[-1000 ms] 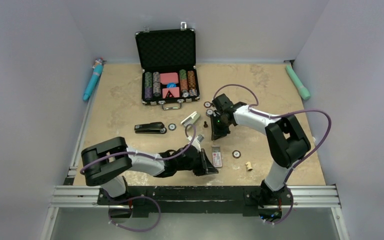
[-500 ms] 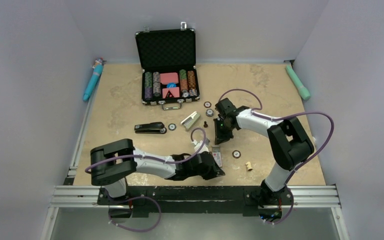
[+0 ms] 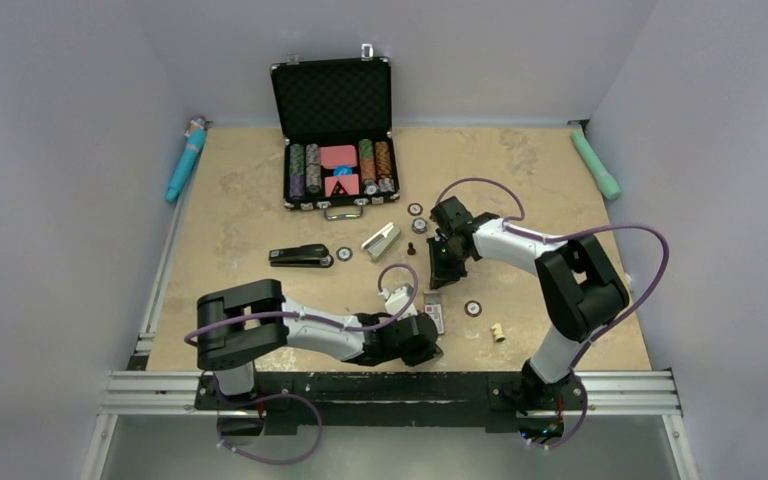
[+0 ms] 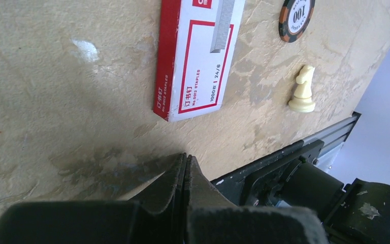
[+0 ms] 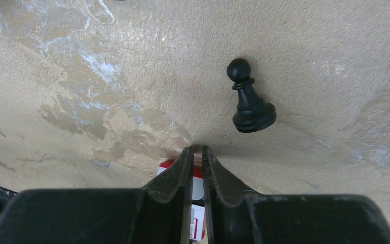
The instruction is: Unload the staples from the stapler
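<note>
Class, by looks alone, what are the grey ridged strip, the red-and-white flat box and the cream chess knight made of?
Grey ridged strip: likely metal, dull sheen, fine ribs. Red-and-white flat box: printed card, matte, folded edge. Cream chess knight: smooth, probably plastic.

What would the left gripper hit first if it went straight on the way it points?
Most likely the red-and-white staple box, lying straight ahead of the left gripper. The gripper slants down toward the table, so it might scrape that first; depth is unclear.
</note>
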You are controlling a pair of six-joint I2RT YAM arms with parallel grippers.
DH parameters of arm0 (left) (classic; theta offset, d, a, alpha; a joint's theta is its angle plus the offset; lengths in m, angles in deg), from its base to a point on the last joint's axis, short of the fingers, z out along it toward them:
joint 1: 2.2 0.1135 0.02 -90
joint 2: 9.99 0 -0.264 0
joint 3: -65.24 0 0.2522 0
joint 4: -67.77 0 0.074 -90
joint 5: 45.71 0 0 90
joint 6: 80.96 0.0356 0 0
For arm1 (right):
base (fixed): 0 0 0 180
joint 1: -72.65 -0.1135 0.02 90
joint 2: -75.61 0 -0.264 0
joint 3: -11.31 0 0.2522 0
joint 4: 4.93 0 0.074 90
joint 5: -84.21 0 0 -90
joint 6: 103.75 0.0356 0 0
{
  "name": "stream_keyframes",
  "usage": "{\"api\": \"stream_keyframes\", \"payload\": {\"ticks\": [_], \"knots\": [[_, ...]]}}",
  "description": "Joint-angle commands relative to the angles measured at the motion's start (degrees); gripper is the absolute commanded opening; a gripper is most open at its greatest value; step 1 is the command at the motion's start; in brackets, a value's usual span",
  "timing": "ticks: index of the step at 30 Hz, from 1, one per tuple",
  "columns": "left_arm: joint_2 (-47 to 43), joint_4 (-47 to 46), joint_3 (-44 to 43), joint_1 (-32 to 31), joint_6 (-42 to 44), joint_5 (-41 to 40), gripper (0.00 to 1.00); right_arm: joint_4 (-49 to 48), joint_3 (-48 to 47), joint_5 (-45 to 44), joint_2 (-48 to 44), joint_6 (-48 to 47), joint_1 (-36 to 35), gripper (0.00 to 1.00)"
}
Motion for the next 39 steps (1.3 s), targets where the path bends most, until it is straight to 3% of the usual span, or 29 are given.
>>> {"api": "stream_keyframes", "payload": {"ticks": [1, 9, 16, 39], "knots": [[0.31, 3.66, -1.89, -0.40, -1.74, -3.78, 0.00, 0.59, -0.75, -1.63, -0.83, -1.21, 0.20, 0.15], [-0.72, 2.29, 1.86, 0.05, -3.12, -5.28, 0.00, -0.23, 2.11, -0.83, -1.36, -1.62, 0.22, 0.14], [1.70, 8.33, -3.38, 0.91, 1.41, -3.80, 0.00, -0.30, 3.47, -0.73, -1.35, -2.07, 0.24, 0.14], [1.49, 7.97, -1.78, 4.73, 5.55, -2.74, 0.00, -1.08, 6.78, 1.86, -1.09, -2.35, -0.39, 0.10]]}}
